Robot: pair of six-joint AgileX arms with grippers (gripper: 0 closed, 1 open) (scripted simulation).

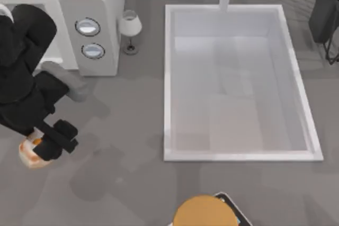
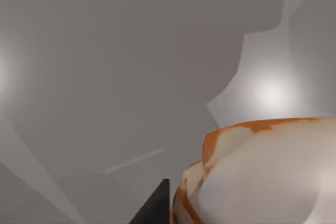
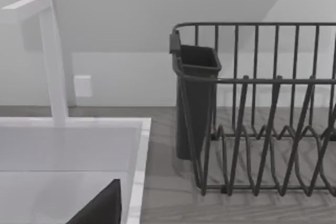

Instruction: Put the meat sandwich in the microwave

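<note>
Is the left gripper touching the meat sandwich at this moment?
Cannot tell. In the top view the left gripper overlaps the meat sandwich; the left wrist view shows the sandwich close up, but neither shows contact or a gap plainly.

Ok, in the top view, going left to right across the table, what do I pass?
Meat sandwich under the left gripper → microwave → wine glass → tan-orange dome at the near edge → sink basin → dark dish rack at the far right.
</note>
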